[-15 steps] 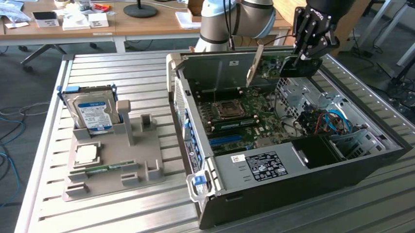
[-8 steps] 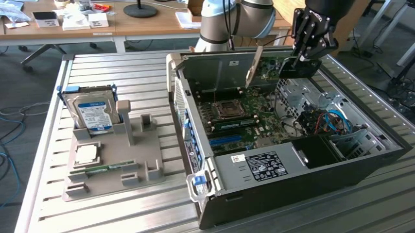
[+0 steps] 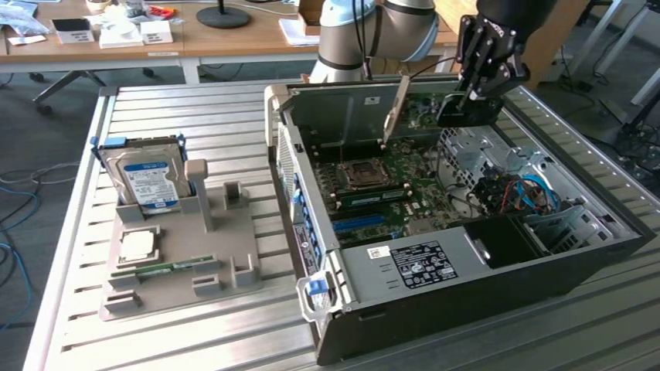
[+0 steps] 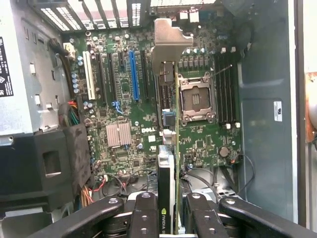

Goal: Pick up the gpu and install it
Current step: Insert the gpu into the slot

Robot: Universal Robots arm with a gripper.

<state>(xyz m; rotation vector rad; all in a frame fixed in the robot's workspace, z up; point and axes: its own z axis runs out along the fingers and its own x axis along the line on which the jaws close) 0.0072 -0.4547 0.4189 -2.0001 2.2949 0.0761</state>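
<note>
Tabletop [image 3: 185, 108]: slatted metal; carries an open case and a grey holder.
Case [image 3: 577, 263]: lies on its side at the exterior view's right, side panel off, interior exposed.
Board [image 3: 413, 178]: flat on the case floor. The wrist view shows its expansion slots free.
Holder [image 3: 222, 247]: at the exterior view's left, well apart from the case. A hard drive [image 3: 150, 182] stands upright in it.
Gripper [image 3: 480, 93]: above the far part of the case, pointing down into it.
Fingers [image 4: 143, 213]: closed on the gpu, clamping it from both faces.
Gpu [image 3: 462, 112]: held on edge, in the air above the board, touching nothing below. In the wrist view the gpu [image 4: 167, 163] is seen edge-on, running parallel with the slots.
Bracket [image 3: 395, 104]: silver, at the card's end toward the rear wall of the case.
Blue slot [image 4: 132, 74]: unoccupied; the card's line falls nearer the CPU socket [image 4: 197, 101] than this slot. Which slot lies directly beneath cannot be told.
Step in hand: pick-up judged complete; the card is being carried over the board, not yet seated.
Requirement: seating calls for the card's lower edge square over one slot, bracket against the rear openings, then a straight, even press.
</note>
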